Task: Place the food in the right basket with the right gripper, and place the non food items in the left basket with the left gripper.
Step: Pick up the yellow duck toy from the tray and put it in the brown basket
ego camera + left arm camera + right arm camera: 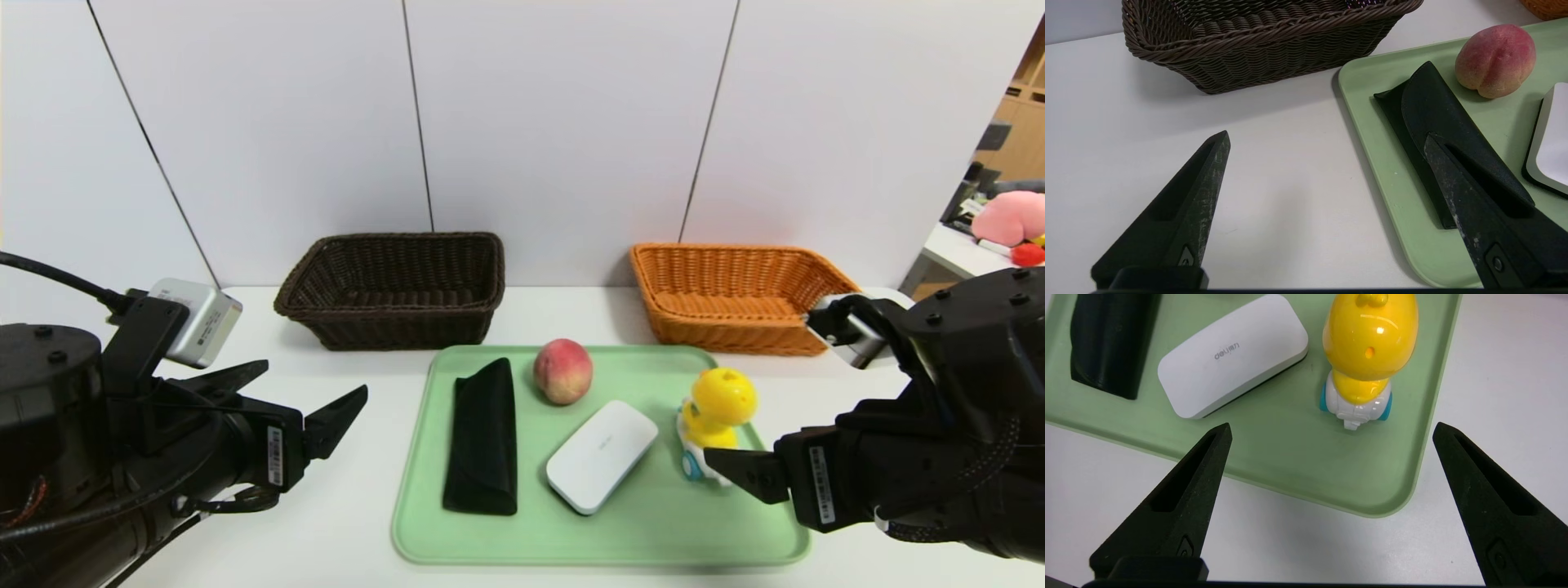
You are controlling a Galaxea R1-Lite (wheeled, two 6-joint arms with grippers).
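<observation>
1. Peach (562,371), the only food, sits at the far middle of the green tray (424,539); glasses case (482,437), white box (601,456) and yellow toy (717,418) lie around it. Nothing sorted yet, by the look of both baskets.
2. Step in hand, as I judge: opening approach. Next move calls for the right pincer (1331,430) to reach over the toy to the peach, then carry it to the orange basket (739,298).
3. Right pincer: spread wide, empty, hovering at the tray's near right corner.
4. Left pincer (1327,141): wide, empty, over the worktop (343,498) beside the case; brown basket (392,286) beyond.
</observation>
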